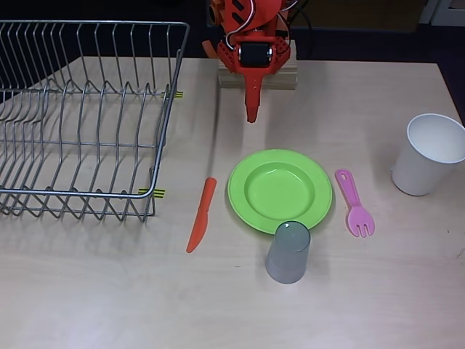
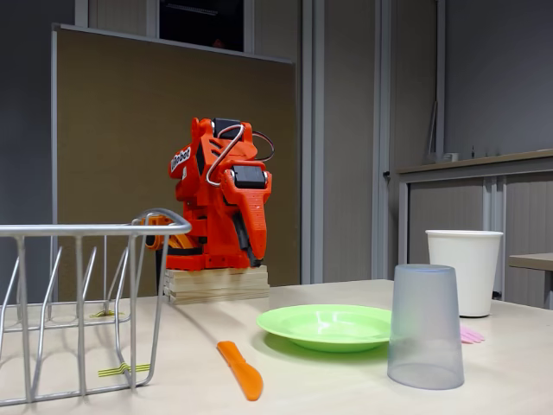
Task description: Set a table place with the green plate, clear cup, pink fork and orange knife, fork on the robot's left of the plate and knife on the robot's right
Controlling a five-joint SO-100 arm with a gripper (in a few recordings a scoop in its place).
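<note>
We see the dish rack [image 1: 83, 120] blocking the table's [image 1: 363, 305] left side; the inverted clear cup [image 1: 288, 252] and white paper cup [image 1: 429, 154] stand as upright obstacles. Bare table lies open along the near edge.

— Where's the green plate [image 1: 280, 190]?
— Flat on the desk, orange knife [image 1: 201, 214] beside it at picture-left, pink fork [image 1: 354, 203] at picture-right.
— The clear cup [image 1: 288, 251]?
— Upside down, just short of the plate's near rim.

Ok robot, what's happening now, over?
Gripper parked at base, holding nothing. Green plate set, orange knife and pink fork beside it. Clear cup upside down.
</note>
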